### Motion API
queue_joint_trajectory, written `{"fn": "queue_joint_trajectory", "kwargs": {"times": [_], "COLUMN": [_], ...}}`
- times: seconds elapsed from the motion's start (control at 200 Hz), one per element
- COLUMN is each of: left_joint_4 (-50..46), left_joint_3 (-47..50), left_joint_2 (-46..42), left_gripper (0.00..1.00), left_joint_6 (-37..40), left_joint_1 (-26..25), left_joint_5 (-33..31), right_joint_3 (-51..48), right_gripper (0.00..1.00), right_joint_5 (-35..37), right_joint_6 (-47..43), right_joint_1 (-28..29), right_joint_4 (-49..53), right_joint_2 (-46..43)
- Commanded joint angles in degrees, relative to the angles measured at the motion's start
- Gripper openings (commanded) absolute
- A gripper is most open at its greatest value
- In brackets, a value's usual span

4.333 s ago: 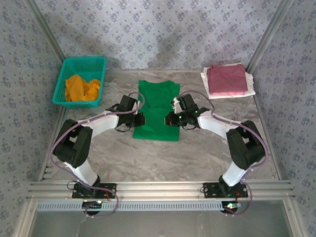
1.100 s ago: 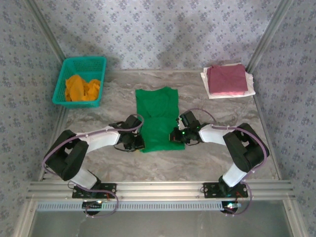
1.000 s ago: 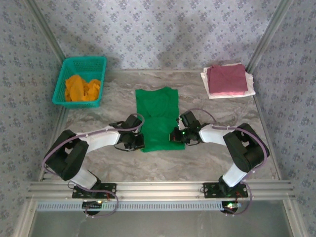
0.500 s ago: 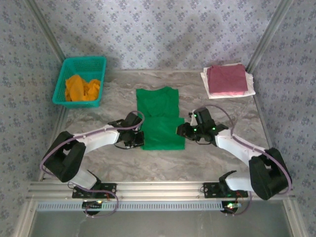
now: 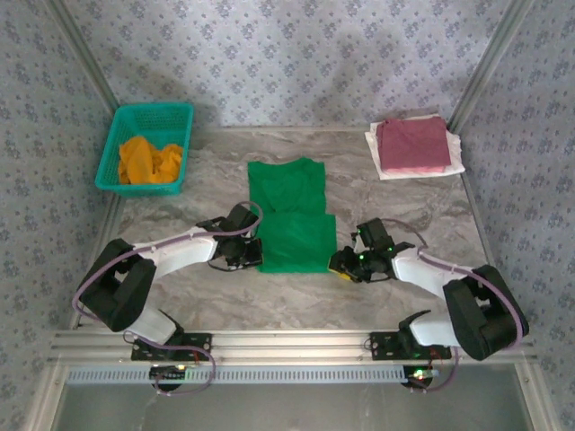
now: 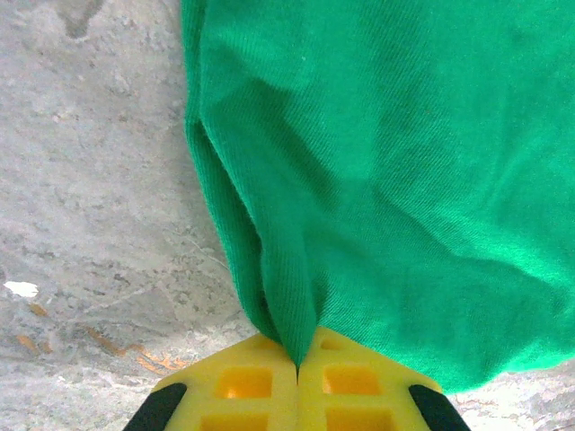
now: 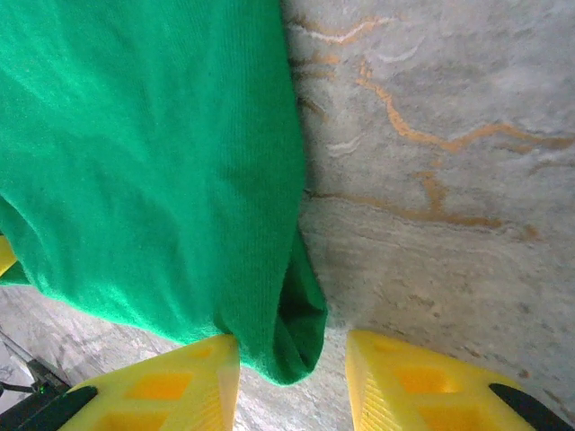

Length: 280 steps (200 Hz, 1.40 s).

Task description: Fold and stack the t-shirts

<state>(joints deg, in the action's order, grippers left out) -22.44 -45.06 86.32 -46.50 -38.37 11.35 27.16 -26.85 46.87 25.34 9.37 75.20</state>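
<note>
The bright green t-shirt [image 5: 289, 215] lies flat mid-table, its near part doubled over in a fold. My left gripper [image 5: 254, 256] sits at the fold's near left corner. In the left wrist view that gripper [image 6: 297, 364] is shut on a pinch of the green t-shirt [image 6: 377, 162]. My right gripper [image 5: 340, 266] is at the near right corner. In the right wrist view it [image 7: 292, 359] stands open, the loose corner of the green cloth [image 7: 296, 346] lying between its yellow fingers [image 7: 180, 382] on the table.
A teal mesh basket [image 5: 153, 109] at the back left holds a crumpled orange t-shirt [image 5: 150, 160]. At the back right a folded maroon-pink t-shirt [image 5: 412, 145] rests on a white one [image 5: 456, 167]. Patterned walls and metal posts close in the marble table [image 5: 395, 296].
My right gripper opened, let go of the shirt's right edge and moved to the right and nearer, to the near right corner. The near part of the shirt now lies nearer. The left gripper let go and gripped again, nearer the corner.
</note>
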Motion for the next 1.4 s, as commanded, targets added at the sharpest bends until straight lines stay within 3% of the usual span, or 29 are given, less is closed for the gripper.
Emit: {"fn": "queue_joint_trajectory", "kwargs": {"times": [0.0, 0.565, 1.034, 1.129, 1.394], "left_joint_4": [0.85, 2.00, 2.69, 2.85, 2.22], "left_joint_3": [0.12, 0.32, 0.36, 0.50, 0.91], "left_joint_2": [-0.09, 0.79, 1.32, 1.32, -0.92], "left_gripper": [0.00, 0.00, 0.00, 0.00, 0.00], "left_joint_6": [0.72, 0.31, 0.30, 0.33, 0.51], "left_joint_1": [-0.24, -0.29, -0.36, -0.39, -0.26], "left_joint_5": [1.16, 1.96, 2.38, 2.40, 1.03], "right_joint_3": [1.35, 3.61, 3.82, 4.43, 6.64], "right_gripper": [0.39, 0.38, 0.45, 0.39, 0.08], "right_joint_5": [-1.02, -0.50, 0.92, 1.25, 5.32], "right_joint_6": [1.51, 2.16, 2.17, 2.00, -0.02], "right_joint_1": [0.87, 1.49, 2.16, 2.47, 3.15], "right_joint_4": [-2.18, -3.04, -4.06, -4.68, -1.56], "right_joint_2": [1.32, 1.50, 6.24, 7.23, 5.31]}}
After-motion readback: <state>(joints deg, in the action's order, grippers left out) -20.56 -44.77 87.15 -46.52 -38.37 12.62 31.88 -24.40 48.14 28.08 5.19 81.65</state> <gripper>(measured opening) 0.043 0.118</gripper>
